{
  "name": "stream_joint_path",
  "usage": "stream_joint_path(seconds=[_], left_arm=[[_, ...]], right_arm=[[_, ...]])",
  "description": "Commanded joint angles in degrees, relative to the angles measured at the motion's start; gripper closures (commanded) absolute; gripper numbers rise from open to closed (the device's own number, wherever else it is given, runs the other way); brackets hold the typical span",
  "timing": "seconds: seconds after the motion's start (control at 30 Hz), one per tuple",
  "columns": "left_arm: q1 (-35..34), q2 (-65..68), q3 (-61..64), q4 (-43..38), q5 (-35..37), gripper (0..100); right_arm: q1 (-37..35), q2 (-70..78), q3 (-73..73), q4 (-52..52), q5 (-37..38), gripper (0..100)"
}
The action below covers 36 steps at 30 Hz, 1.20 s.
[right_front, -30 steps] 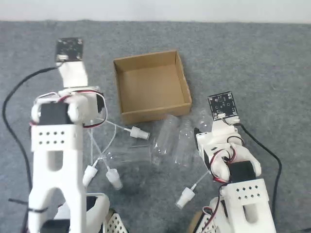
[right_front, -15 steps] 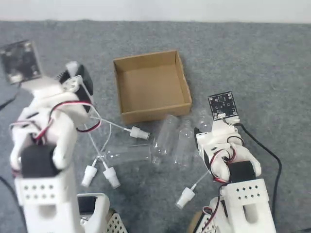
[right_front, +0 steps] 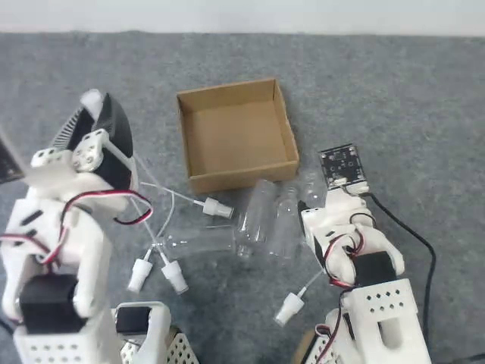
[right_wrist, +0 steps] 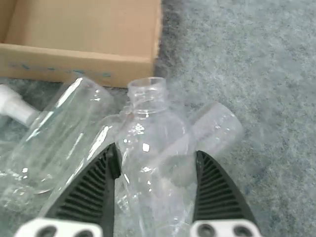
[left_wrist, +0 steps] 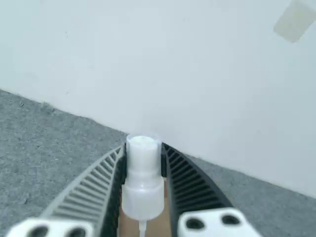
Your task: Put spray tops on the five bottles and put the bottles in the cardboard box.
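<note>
Cardboard box [right_front: 242, 177] at far centre, nothing inside. Nothing capped yet: clear bottles [right_front: 258, 211] lying open-necked on grey carpet [right_front: 394, 91] just near of box, four loose spray tops [right_front: 175, 277] with dip tubes scattered left and near. Left gripper [left_wrist: 143, 150] raised at left, clamped on fifth spray top [left_wrist: 143, 182]. Right gripper [right_wrist: 154, 158] low, jaws closed on one bottle [right_wrist: 150, 133]. Judged barely begun: all five cappings and boxings left.

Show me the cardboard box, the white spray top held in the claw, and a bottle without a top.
cardboard box [right_front: 242, 176], high view, front outer wall.
spray top [left_wrist: 143, 168], left wrist view, middle of its white body.
bottle [right_wrist: 148, 133], right wrist view, clear shoulder below the open neck.
</note>
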Motion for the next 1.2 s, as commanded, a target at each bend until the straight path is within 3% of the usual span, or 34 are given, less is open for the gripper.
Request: stream_joint_path(seconds=[0.0, 0.17, 0.4, 0.6, 0.97, 1.17], left_arm=[[0.0, -3.0, -2.1, -1.8, 1.2, 99], [0.1, -5.4, 1.1, -3.8, 4.4, 99], [-0.4, -12.5, 14.4, -16.9, 7.5, 99], [0.0, -19.3, 21.2, -22.6, 11.7, 99], [-0.4, -28.1, 26.9, -22.9, 17.3, 99], [-0.4, -34.4, 29.9, -22.7, 17.6, 99]], right_arm=[[-2.7, -1.3, 0.4, -2.6, -0.6, 96.1], [-2.8, -1.3, 0.4, -4.1, -0.6, 96.1], [-2.8, -1.3, 0.1, -8.6, -0.4, 96.1], [-2.8, -1.4, -0.1, -10.7, -0.2, 96.1], [-3.3, -1.4, -3.3, -15.4, -0.1, 96.1], [-11.6, -1.3, -5.0, -15.4, -0.1, 96.1]])
